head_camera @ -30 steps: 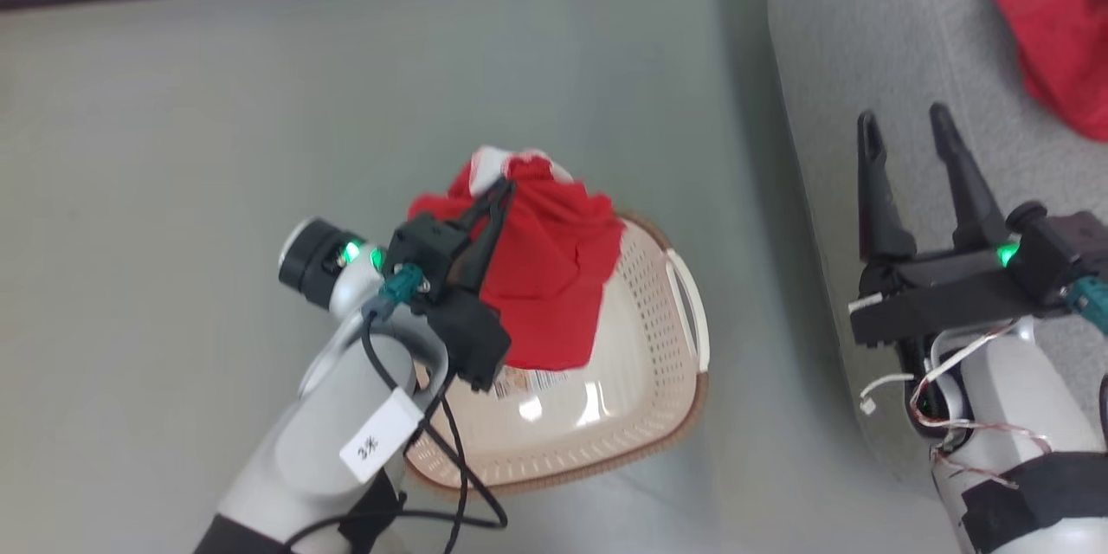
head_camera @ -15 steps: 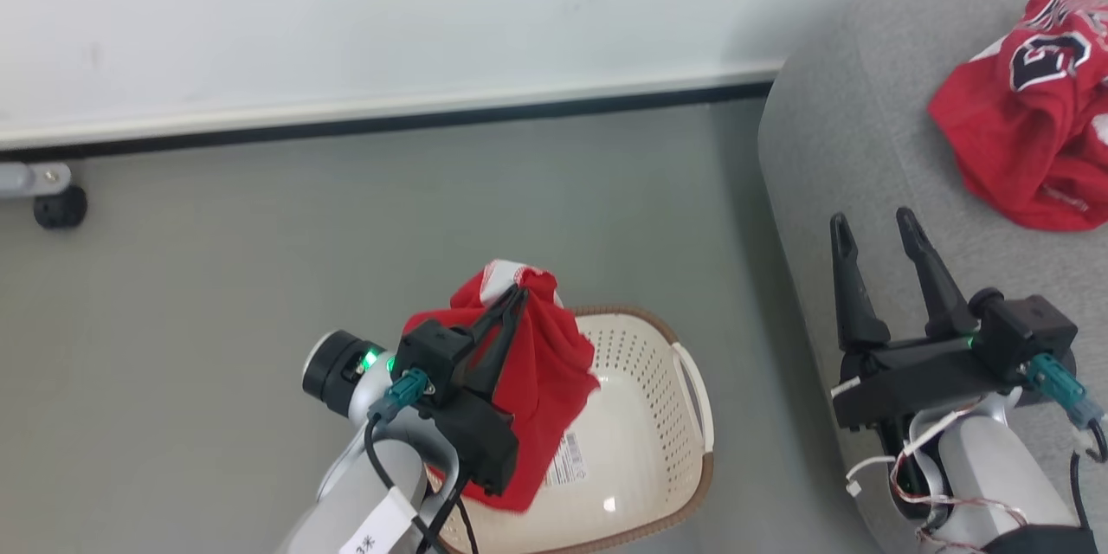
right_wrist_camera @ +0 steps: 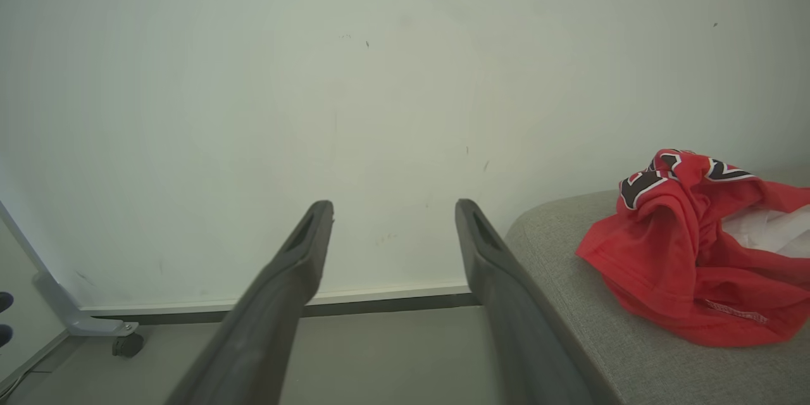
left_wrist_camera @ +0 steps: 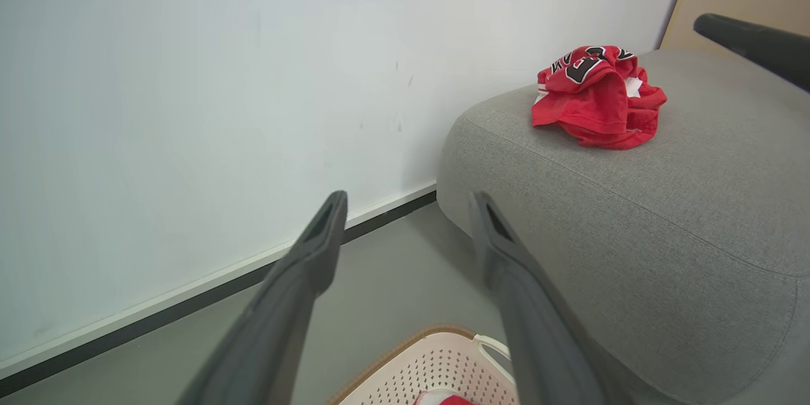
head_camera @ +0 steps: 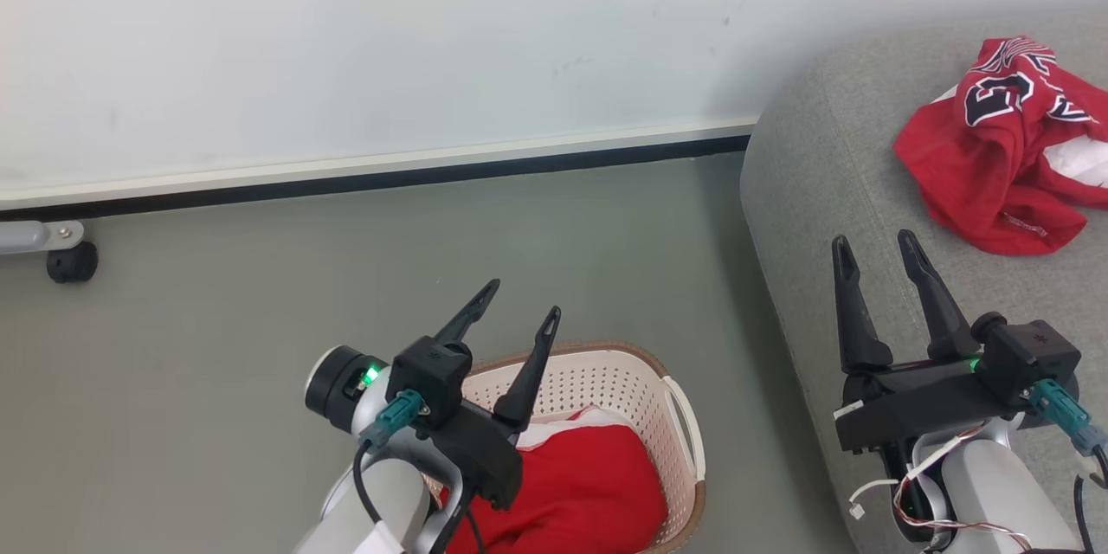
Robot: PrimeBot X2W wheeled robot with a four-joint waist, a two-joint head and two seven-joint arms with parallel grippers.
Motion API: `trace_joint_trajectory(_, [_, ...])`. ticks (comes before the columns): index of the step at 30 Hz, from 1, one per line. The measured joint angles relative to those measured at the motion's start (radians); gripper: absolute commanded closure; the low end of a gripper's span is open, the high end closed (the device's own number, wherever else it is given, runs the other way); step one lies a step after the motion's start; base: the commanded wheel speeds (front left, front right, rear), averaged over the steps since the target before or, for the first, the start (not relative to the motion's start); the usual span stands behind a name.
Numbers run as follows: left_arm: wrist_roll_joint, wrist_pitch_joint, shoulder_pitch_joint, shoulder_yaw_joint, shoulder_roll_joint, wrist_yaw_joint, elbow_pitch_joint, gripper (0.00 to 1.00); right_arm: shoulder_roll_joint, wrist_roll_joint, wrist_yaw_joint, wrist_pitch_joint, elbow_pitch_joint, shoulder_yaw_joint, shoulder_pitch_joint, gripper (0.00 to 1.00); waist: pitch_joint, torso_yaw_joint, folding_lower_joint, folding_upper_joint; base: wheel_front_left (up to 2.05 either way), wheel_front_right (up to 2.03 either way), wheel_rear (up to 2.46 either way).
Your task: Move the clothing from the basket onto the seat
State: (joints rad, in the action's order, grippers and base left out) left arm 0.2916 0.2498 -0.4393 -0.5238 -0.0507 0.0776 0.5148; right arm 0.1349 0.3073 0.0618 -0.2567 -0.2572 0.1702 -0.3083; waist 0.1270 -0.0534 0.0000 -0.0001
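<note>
Head view: left gripper point(head_camera: 525, 299) wide open, empty, above the red garment point(head_camera: 589, 485) in the basket point(head_camera: 606, 376); right gripper point(head_camera: 872, 238) likewise over the sofa point(head_camera: 822, 182). Right wrist view adds a slanted grey post above the caster point(right_wrist_camera: 126, 345).

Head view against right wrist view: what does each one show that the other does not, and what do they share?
Head view adds the basket with a red garment lying in it, and the left gripper open above it. Right wrist view adds a slanted grey post above the caster, plus small dark shapes at its left edge, too small to tell. Both share the open right gripper, the red jersey on the seat, the wall and the caster.
</note>
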Motion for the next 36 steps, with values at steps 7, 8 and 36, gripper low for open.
trace_joint_trajectory(7, [0.014, 0.000, 0.041, 0.022, -0.015, -0.017, -0.041, 0.00, 0.000, 0.000, -0.001, 0.000, 0.007, -0.004, 0.016, 0.00, -0.025, 0.002, 0.0000, 0.0000, 0.00, 0.00, 0.00])
trace_joint_trajectory(8, [0.015, 0.000, 0.044, 0.026, -0.019, -0.019, -0.046, 0.00, 0.000, 0.000, -0.001, 0.000, 0.008, -0.004, 0.017, 0.00, -0.028, 0.003, 0.0000, 0.0000, 0.00, 0.00, 0.00])
trace_joint_trajectory(36, [0.088, 0.000, 0.319, 0.216, -0.130, -0.145, -0.221, 0.00, 0.002, -0.014, -0.028, 0.000, 0.063, 0.002, 0.171, 0.00, -0.137, 0.040, -0.0001, 0.0001, 0.00, 0.00, 0.00])
